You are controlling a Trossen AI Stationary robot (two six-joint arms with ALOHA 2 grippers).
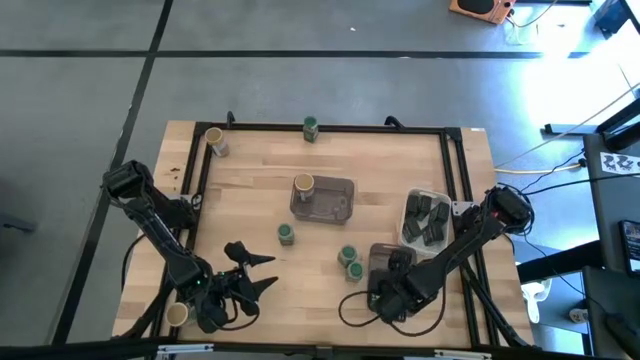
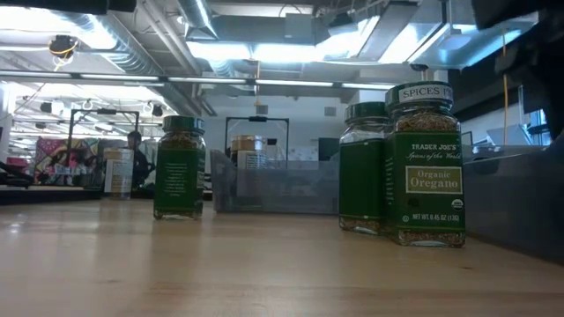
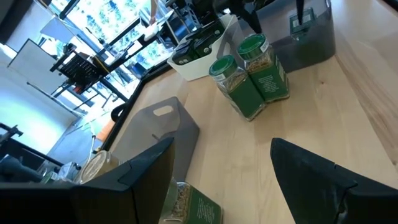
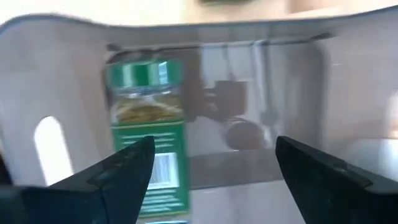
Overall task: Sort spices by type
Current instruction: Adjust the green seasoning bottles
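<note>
While both arms sit low at the near edge of the tabletop (image 1: 250, 190), the sorting is only partly done. The right gripper (image 1: 385, 297) hangs over the dark tray (image 1: 378, 256) near the right near corner, its fingers (image 4: 118, 168) spread wide and empty; the right wrist view shows a green-lidded jar (image 4: 149, 124) lying inside that tray, just ahead of them. The left gripper (image 1: 258, 275) points toward the middle from the left near corner, fingers (image 3: 311, 180) also apart and holding nothing.

Green jars remain scattered: one (image 1: 286, 234) just ahead of the left gripper, a pair (image 1: 350, 262) touching each other beside the dark tray, and one (image 1: 310, 127) at the far edge. Tan-lidded jars stand in the grey tray (image 1: 325, 200) at the centre (image 1: 303, 185), at the far left corner (image 1: 214, 140) and at the near left corner (image 1: 177, 315). The dark tins (image 1: 428, 215) fill the white tray (image 1: 408, 228) by the right edge.

The step in hand looks like the right arm leaving its jar and the left taking the lone green one. To do that well, the right gripper should rise straight up clear of the tray wall before swinging. The left should straddle the jar's body squarely below the lid and close firmly, since glass is likely slick.
</note>
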